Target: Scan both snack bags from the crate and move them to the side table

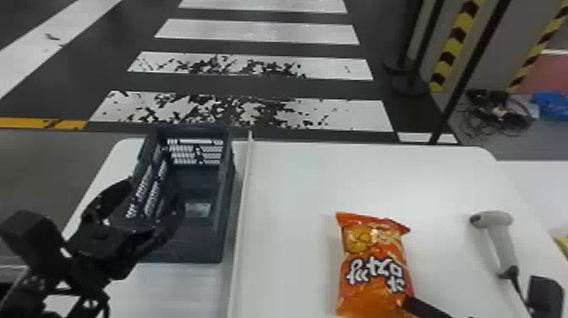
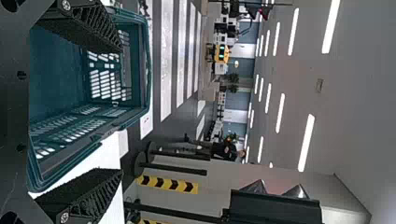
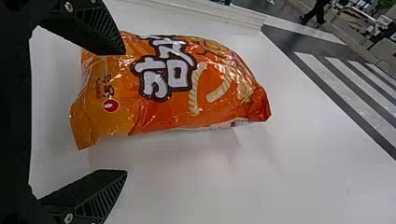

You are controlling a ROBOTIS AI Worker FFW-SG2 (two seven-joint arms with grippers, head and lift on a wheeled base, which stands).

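The right pincer (image 1: pixel 473 291) is nearest, low over the counter (image 1: pixel 296 186), its fingers spread wide and pinching nothing. One of them overlaps the edge of the orange bag (image 1: pixel 372 253) (whether it touches, I can't tell), and the bag lies flat on the counter, printed side up. The left pincer (image 1: pixel 154 194), also spread, is at the crate (image 1: pixel 203 253), with nothing pinched. The scanner (image 1: pixel 501 237) rests right of the bag, well apart from it. The crate stands open on the left, beyond a pale raised strip (image 1: pixel 241 237) that runs between it and the bag. Something yellow (image 1: pixel 563 242) pokes in at the far right, cut off. Farther out, a tangle of cables (image 1: pixel 498 112) lies on the floor near the striped posts (image 1: pixel 452 46).
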